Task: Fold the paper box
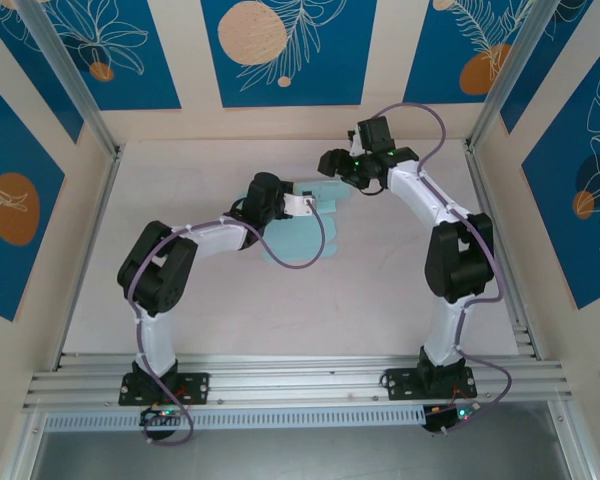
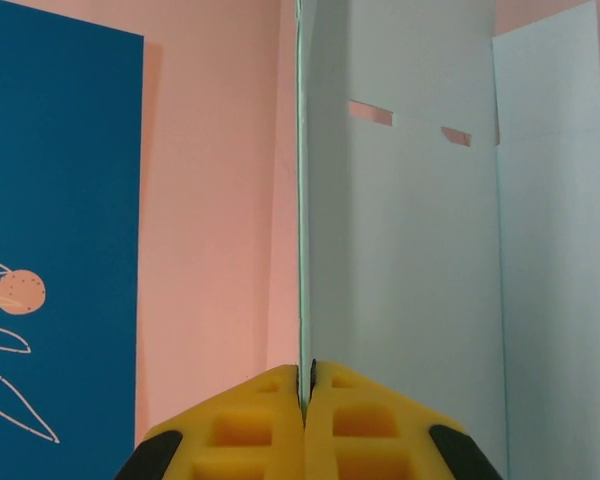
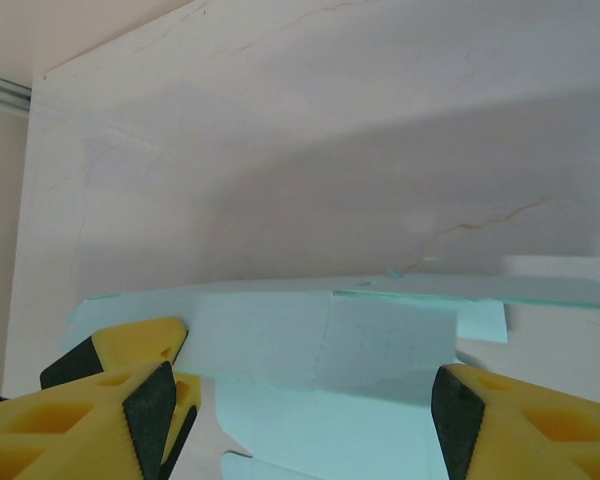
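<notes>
paper box [image 1: 295,240], white table [image 1: 280,310], blue-panelled walls [image 1: 285,50]

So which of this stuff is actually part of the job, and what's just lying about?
In the job: the paper box, pinched by the left gripper; the open right gripper facing it.
Just there: the table, the blue flowered wall panels, the metal rail.

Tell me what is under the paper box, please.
The white table shows around the paper box. The sheet itself covers the surface beneath it, so whether anything lies there cannot be told. The left gripper, shut on its edge, hides part of it from above.
</notes>
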Available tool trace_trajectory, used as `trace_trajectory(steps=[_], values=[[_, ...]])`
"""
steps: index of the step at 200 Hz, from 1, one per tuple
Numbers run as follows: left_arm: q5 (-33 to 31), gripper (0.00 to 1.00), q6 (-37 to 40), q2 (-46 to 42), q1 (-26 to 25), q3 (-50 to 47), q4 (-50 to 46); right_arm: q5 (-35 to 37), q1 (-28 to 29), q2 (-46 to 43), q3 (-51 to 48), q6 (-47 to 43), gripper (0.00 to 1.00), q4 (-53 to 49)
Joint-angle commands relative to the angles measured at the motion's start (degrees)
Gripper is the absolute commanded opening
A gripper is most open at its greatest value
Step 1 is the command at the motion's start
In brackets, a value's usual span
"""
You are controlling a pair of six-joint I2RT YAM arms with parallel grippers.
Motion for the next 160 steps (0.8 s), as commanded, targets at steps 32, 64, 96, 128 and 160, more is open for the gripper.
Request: trace_trajectory(steps=[32, 64, 96, 128, 160], values=[[-1.1, 0.00, 0.6, 2.2, -0.8, -0.6, 2.3, -1.5, 0.8, 5.0, 7.4, -1.3, 0.71, -4.8], [-1.6, 0.00, 0.5, 2.7, -0.8, -0.3, 3.1, -2.5, 1.3, 5.2, 3.5, 1.3, 0.71, -2.6], [-2.0, 0.00, 0.6, 3.9, -0.8, 0.0, 4.7, -3.5, 1.7, 6.4, 2.3, 2.3, 0.70, -1.5], [-3.2, 0.00, 0.7, 5.0, -1.0, -0.3, 8.4, -3.9, 1.8, 8.1, 3.1, 2.7, 0.70, -1.7], [-3.4, 0.00, 0.8, 5.7, -1.2, -0.2, 9.4, -4.8, 2.0, 8.7, 3.2, 3.4, 0.70, -1.1]])
